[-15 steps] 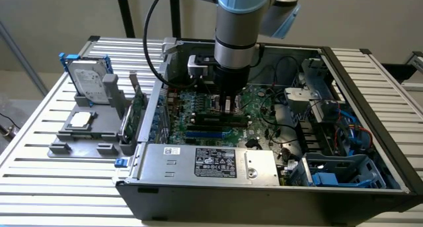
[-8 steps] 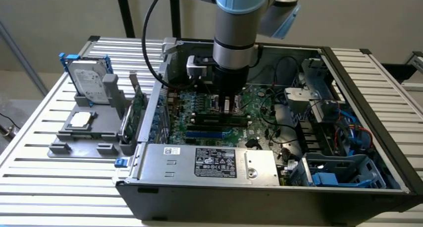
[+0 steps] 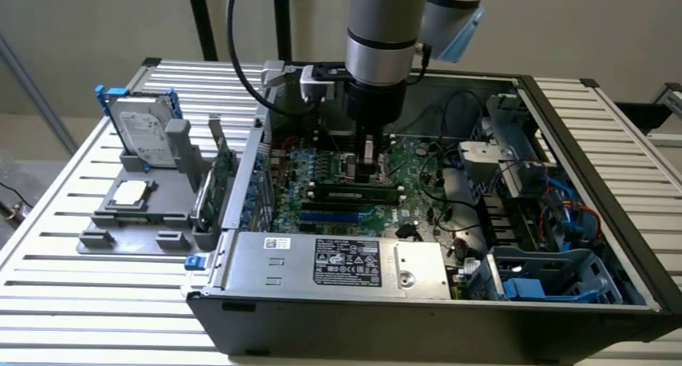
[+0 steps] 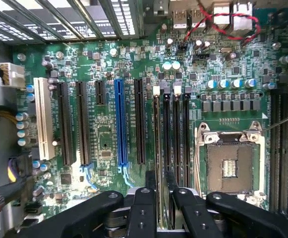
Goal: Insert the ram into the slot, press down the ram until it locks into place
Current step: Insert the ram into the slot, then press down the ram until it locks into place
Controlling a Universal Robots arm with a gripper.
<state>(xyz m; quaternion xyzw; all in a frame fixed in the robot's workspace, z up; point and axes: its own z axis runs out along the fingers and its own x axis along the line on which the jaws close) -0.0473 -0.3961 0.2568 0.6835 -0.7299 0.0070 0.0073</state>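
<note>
The ram [image 3: 343,192] is a thin green stick standing on edge in the slot [image 3: 319,196], one of several parallel black sockets on the motherboard. My gripper [image 3: 368,174] comes straight down onto its top edge near the middle of the stick. In the wrist view the ram [image 4: 159,139] shows edge-on as a pale line running along the slot [image 4: 156,96] with its white end clip. The gripper [image 4: 161,181] has one black finger on each side of that edge, part open. Whether the clips have locked is hidden.
Empty black sockets [image 4: 176,139] lie right beside the ram, then the open CPU socket [image 4: 231,166]. A blue slot [image 4: 119,124] and black card slots sit on the other side. Cables [image 3: 458,198], the power supply [image 3: 341,262] and case walls surround the board. A hard drive [image 3: 144,134] and a green card [image 3: 219,186] stand outside.
</note>
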